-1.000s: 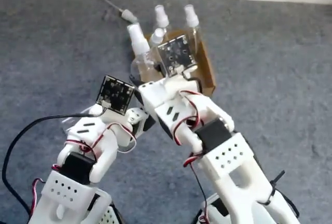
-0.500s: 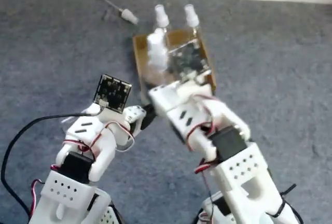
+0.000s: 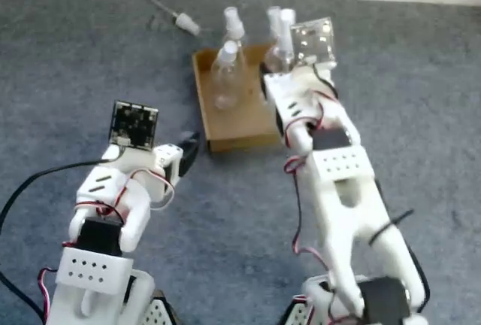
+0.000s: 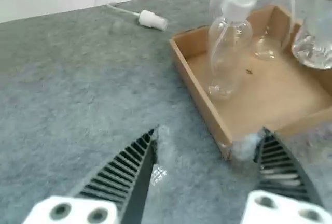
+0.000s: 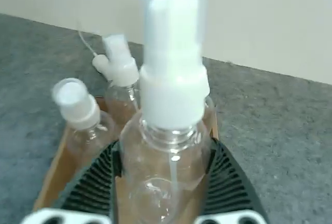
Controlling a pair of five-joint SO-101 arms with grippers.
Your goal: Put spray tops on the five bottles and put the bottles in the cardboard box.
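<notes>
R gripper (image 5: pixel 162 182) clamped on capped spray bottle (image 5: pixel 171 79), upright over far-right of cardboard box (image 3: pixel 233 143), prob. to lower it beside the others; L gripper (image 4: pixel 207 141) wide, empty, above surface near box corner; loose spray top (image 3: pixel 186 22) beyond box.
</notes>
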